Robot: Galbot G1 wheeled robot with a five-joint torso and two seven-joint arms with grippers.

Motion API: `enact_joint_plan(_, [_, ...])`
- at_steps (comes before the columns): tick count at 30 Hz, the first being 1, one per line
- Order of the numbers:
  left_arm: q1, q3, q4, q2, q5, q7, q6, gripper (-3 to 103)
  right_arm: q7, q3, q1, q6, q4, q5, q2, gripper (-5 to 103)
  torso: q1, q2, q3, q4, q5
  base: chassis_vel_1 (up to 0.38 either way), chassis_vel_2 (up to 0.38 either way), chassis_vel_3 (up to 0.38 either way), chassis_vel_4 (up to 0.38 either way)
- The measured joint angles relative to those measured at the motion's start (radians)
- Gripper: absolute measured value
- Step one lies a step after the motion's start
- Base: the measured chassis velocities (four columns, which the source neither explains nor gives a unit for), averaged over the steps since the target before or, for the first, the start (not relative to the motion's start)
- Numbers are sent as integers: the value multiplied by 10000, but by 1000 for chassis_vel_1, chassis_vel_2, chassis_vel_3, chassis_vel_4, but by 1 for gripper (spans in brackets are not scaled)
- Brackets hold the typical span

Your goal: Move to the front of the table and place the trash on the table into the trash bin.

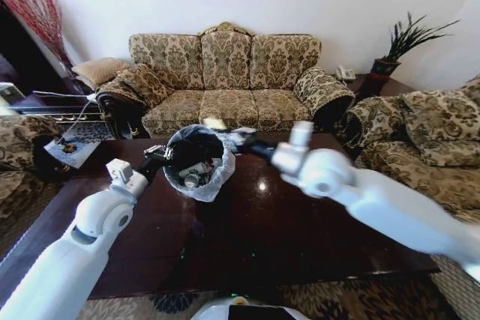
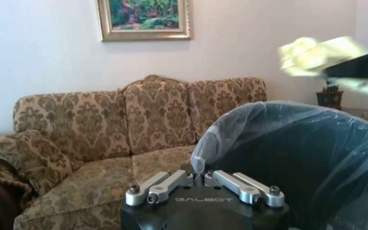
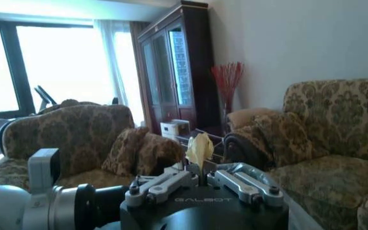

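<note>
While poised for a drop, holds the yellowish crumpled paper (image 1: 216,123) pinched between the closed fingers of the right gripper (image 1: 238,137), just above the far rim of the trash bin (image 1: 217,177) and not yet over the middle of its mouth. Grips the paper by its lower edge, seen from the right wrist, leaving most of it standing free above the fingertips, probably so as to fall clear on release. Keeps the bin itself up on the dark glossy coffee table (image 1: 300,222), left of centre, likely to shorten the reach from litter to mouth. Steadies it with the left gripper (image 1: 160,154), fingers closed on the whitish bag folded over the near-left rim, presumably to stop the light bin from sliding or tipping. Shows inside the whitish liner a whitish container and a crushed silver can (image 1: 192,180) lying together at the bottom. Judging by that, puts the task well along, with this paper among the last pieces. Leaves the patterned sofa (image 1: 225,73) well apart behind the coffee table. Risks a miss over the far side of the bin if let go from this spot.
</note>
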Motion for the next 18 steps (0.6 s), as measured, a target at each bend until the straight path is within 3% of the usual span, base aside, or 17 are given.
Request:
enact_joint_plan(2, [-60,0,0,2,-4,-3,29,1,767,-461,380,-234,-153,31,484,-1,-2,0,-1,-8,3,0,0,0,0])
enact_joint_plan(4, [-90,1,5,3,-7,-3,36,1,870,-565,477,-272,-165,48,541,-1,-2,0,-1,-11,5,0,0,0,0])
enact_joint_plan(7, [-172,1,42,-4,-48,-3,60,1,1000,-707,748,-434,-147,130,567,15,-4,0,-2,-12,6,0,0,0,0])
enact_joint_plan(13, [-200,-48,79,-17,-171,-9,60,1,1431,-894,1110,-452,-105,563,600,31,-3,0,-2,-10,6,0,0,0,0])
enact_joint_plan(16, [-197,-73,69,-19,-234,-11,60,1,1649,-974,1343,-351,-149,664,767,47,-4,1,-2,-9,6,0,0,0,0])
enact_joint_plan(18, [-192,-88,55,-34,-239,-15,60,1,1776,-981,1445,-294,-180,695,854,47,-3,0,-2,-6,6,0,0,0,0])
